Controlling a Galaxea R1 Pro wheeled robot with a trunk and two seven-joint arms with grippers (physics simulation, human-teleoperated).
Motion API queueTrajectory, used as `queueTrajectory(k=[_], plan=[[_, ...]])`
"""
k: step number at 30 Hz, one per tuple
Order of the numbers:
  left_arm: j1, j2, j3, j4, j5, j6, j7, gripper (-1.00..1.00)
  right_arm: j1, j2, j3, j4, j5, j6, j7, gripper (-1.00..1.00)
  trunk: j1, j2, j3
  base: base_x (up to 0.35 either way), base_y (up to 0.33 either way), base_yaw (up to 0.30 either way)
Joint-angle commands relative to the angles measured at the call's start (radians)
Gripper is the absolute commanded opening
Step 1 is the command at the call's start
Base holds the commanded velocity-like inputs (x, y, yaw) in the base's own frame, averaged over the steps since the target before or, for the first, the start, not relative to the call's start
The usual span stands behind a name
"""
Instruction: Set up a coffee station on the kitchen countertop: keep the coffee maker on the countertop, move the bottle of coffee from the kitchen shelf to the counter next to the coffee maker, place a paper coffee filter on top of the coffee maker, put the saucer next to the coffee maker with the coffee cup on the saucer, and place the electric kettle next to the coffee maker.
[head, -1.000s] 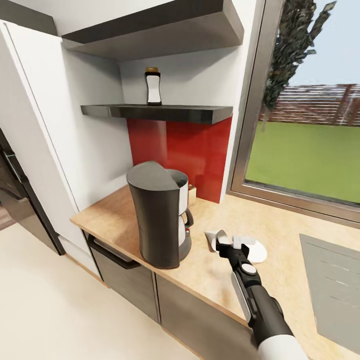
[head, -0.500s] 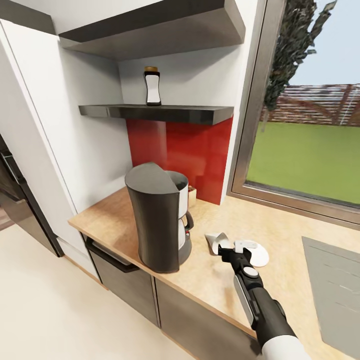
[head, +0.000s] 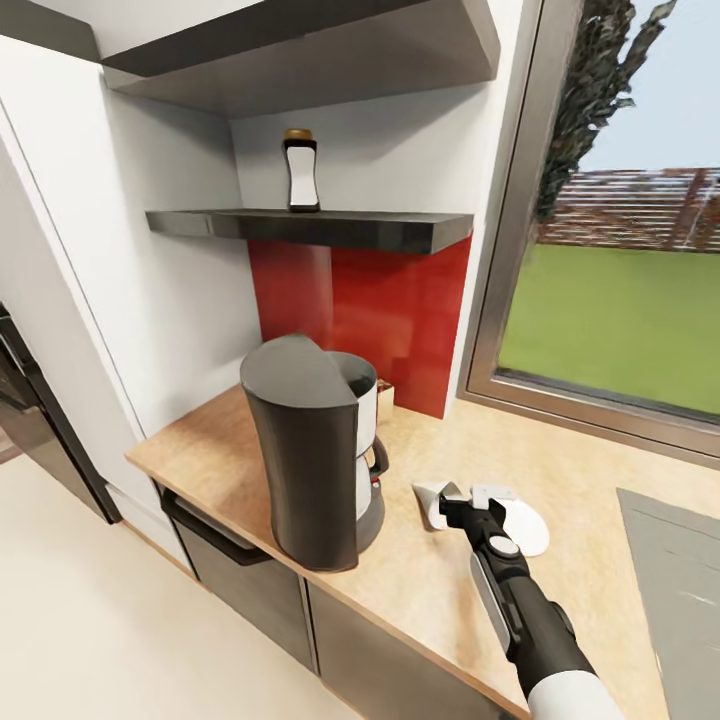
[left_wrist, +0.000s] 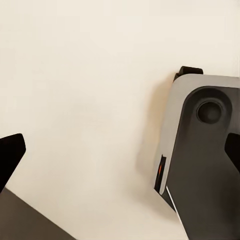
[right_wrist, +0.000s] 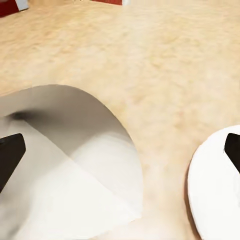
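one saucer (head: 522, 527) half hidden behind right gripper (head: 463, 497); jaws spread, grasping nothing.

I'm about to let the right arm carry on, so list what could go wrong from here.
1. The right gripper hangs open low over both the paper coffee filter and the saucer, so closing could catch the wrong one.
2. The filter looks thin and may crumple or slide on the kitchen countertop.
3. The coffee maker stands close beside them; a lift toward it might bump it.
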Motion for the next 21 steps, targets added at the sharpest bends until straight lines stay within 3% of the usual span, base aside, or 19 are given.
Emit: queueTrajectory(k=[1,9,21], plan=[[-0.001,0.000,0.005,0.001,0.002,-0.004,0.000,1.00,-0.001,0.001,-0.001,0.001,0.004,0.007,-0.001,1.00,0.001,-0.002,-0.002,0.034,0.000,0.000],[-0.001,0.000,0.008,0.001,0.002,-0.004,0.001,1.00,-0.001,0.002,0.000,0.028,0.002,0.006,-0.001,1.00,0.001,-0.002,-0.002,0.024,0.000,0.000],[-0.001,0.001,0.013,0.001,0.003,-0.004,0.001,1.00,-0.001,0.002,0.000,0.040,0.001,0.006,-0.001,1.00,0.001,-0.002,-0.002,0.179,0.000,0.000]])
